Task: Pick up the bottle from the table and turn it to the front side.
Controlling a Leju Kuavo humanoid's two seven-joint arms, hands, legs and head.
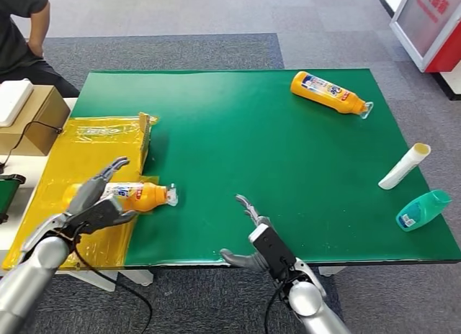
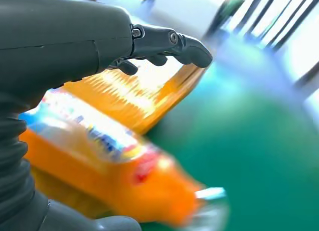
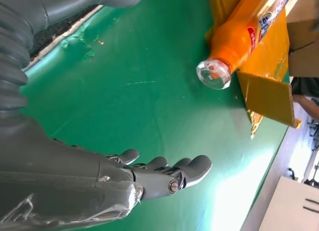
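An orange bottle (image 1: 138, 196) with a clear cap and a white-blue label lies on its side at the table's left, its cap pointing right. My left hand (image 1: 101, 201) hovers over its base end with fingers spread. In the blurred left wrist view the bottle (image 2: 112, 156) lies between the thumb and the fingers (image 2: 169, 42), and no contact shows. My right hand (image 1: 253, 237) is open above the green table (image 1: 245, 147) near its front edge, palm toward the bottle (image 3: 240, 42), some way from its cap. The right hand (image 3: 112, 176) holds nothing.
The bottle rests on a flattened yellow box (image 1: 103, 143). A second orange bottle (image 1: 328, 93) lies at the far right. A white bottle (image 1: 405, 166) and a teal bottle (image 1: 423, 209) lie by the right edge. A cardboard box (image 1: 32, 118) and a person (image 1: 21, 32) are at the left.
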